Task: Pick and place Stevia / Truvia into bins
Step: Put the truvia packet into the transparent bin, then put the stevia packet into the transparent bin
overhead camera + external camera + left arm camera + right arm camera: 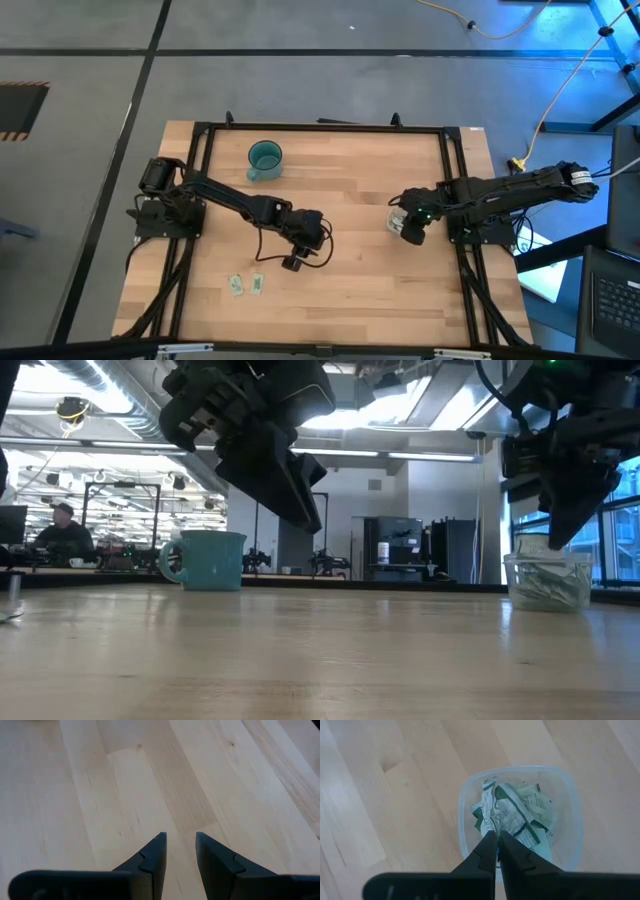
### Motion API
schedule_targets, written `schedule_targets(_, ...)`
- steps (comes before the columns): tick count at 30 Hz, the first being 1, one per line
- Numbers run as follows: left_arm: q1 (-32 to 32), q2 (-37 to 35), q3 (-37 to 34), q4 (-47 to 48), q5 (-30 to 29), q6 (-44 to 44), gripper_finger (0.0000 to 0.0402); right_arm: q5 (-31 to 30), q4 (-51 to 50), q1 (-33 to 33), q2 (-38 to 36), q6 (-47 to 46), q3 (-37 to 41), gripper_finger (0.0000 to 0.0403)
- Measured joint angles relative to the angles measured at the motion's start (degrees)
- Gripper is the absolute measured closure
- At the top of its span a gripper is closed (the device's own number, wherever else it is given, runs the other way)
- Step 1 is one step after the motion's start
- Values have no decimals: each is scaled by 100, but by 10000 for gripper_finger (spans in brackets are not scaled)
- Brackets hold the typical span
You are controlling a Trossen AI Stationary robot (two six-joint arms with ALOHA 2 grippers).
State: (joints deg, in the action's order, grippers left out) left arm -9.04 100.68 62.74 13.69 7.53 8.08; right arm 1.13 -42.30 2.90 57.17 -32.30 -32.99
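Sachets [247,285] lie flat near the table's front, light and thin; pinch one at its edge. Your left gripper [293,262] hovers nearby, slightly open, empty. Your right gripper [496,836] is closed over the clear cup [570,820], holding a sachet.

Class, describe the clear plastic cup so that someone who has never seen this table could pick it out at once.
Start at the wooden table and go to its right side, where the right gripper hangs with its fingers shut. Directly beneath it stands the clear cup, stuffed with green-and-white sachets. The only other container, the teal mug, is opaque, has a handle and stands at the far left.
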Motion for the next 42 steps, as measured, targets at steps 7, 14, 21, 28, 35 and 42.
schedule_targets(7,0,2,0,0,0,-1,304,-86,-17,0,0,-45,0,347)
schedule_targets(14,2,2,0,2,0,-2,304,-612,-23,-4,-2,117,0,308)
schedule_targets(21,2,2,0,2,0,-2,304,-617,66,-4,-2,496,0,308)
schedule_targets(28,1,2,0,69,-46,2,304,-1133,33,-2,-2,923,-97,308)
schedule_targets(35,-38,-24,0,784,-295,-261,304,-1360,59,-2,-4,1219,-641,309)
schedule_targets(42,-394,-118,-2,2137,-223,-1677,304,-1366,45,-2,-2,1329,-691,309)
